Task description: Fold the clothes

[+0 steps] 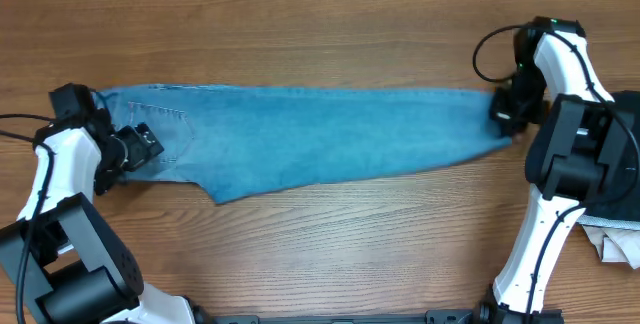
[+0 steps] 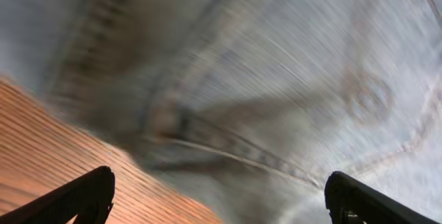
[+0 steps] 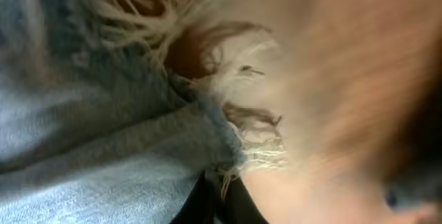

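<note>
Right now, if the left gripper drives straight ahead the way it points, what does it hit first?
The jeans: the left gripper, jaws open, faces denim near a stitched seam. Nothing shows in between, though blur hides the gap.

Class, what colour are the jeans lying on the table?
The jeans are faded light blue; the overhead view shows it best.

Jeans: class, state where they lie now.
In the overhead view the jeans stretch across the table, waistband by the left claw, hems by the right claw.
</note>
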`<act>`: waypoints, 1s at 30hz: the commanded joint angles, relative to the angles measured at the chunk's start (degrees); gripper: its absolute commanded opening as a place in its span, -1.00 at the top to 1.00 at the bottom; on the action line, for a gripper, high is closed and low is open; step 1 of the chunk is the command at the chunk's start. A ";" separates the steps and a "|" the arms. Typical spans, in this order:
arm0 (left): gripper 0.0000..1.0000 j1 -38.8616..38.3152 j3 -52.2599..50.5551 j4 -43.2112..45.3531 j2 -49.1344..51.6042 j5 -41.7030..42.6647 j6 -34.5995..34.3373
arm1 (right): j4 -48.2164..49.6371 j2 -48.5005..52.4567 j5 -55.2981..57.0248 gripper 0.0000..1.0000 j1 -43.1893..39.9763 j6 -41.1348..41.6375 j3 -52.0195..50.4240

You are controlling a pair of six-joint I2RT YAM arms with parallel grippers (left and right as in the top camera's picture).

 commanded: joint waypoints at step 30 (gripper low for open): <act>-1.00 2.45 -0.11 0.59 0.39 3.98 1.44 | 17.73 -10.43 -11.54 -0.33 0.87 -27.93 -11.63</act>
